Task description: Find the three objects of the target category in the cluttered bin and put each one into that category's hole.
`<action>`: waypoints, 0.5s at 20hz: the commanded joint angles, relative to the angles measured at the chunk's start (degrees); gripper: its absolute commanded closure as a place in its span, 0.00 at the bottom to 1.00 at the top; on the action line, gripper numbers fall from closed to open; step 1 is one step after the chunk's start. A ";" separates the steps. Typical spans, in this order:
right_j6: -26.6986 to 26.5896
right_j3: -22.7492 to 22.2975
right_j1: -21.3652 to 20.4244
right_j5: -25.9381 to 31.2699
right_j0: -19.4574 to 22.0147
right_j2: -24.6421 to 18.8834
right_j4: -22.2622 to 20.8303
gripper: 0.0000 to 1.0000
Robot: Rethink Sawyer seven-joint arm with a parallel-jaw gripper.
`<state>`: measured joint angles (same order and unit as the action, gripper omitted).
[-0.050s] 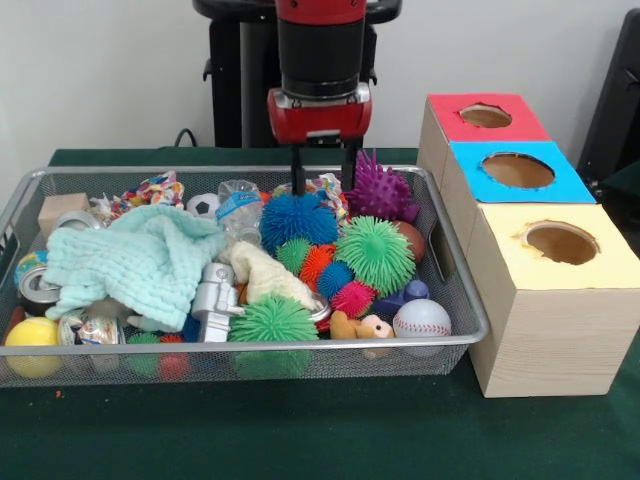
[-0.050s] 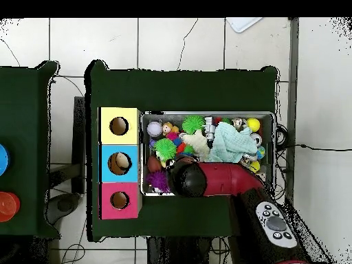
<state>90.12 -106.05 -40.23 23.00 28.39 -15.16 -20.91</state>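
Spiky balls: blue, large green, purple, orange, pink and a second green, all in the right half of the bin.
Claw: released, two dark fingers apart, hanging over the blue spiky ball at the bin's far rim.
Bin: wire mesh, on the green tabletop.
Other contents: mint cloth, silver robot toy, baseball, yellow ball.
Boxes: red-topped, blue-topped, yellow-topped, in a row touching the bin's right side, one round hole each.
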 commanded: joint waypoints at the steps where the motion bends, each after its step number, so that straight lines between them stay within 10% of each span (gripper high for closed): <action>1: -14.70 7.17 4.25 7.82 3.59 -7.27 -5.71 0.00; 10: -15.29 2.29 2.43 9.87 10.13 -9.27 -11.01 0.00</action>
<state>90.08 -104.11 -38.79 26.88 35.81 -19.94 -27.38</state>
